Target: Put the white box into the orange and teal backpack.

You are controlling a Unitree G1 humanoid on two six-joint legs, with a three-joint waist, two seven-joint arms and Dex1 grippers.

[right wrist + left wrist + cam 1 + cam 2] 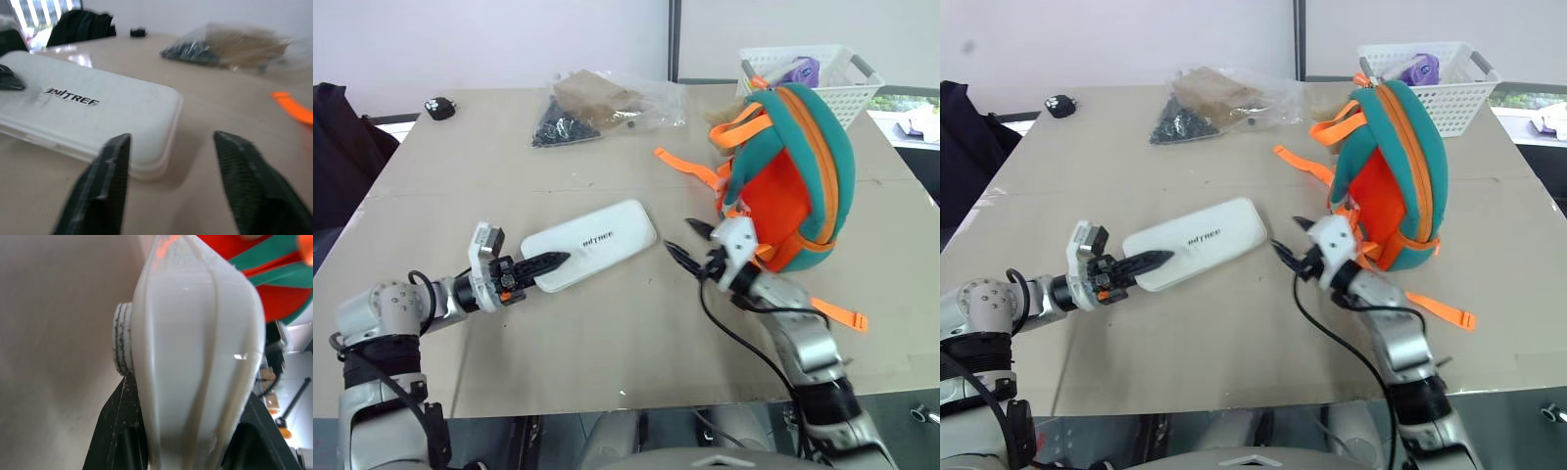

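Observation:
The white box, flat with dark lettering on top, lies low over the middle of the table. My left gripper is shut on its near-left end; in the left wrist view the box sits between the black fingers. My right gripper stands open just beyond the box's right end, apart from it, with nothing between its fingers. The orange and teal backpack stands on the table to the right, right behind the right gripper, its orange straps trailing toward the box.
A clear plastic bag with dark bits and a brown packet lies at the back centre. A white perforated basket stands behind the backpack. A small black object sits at the far left corner. A loose orange strap lies near the table's right front.

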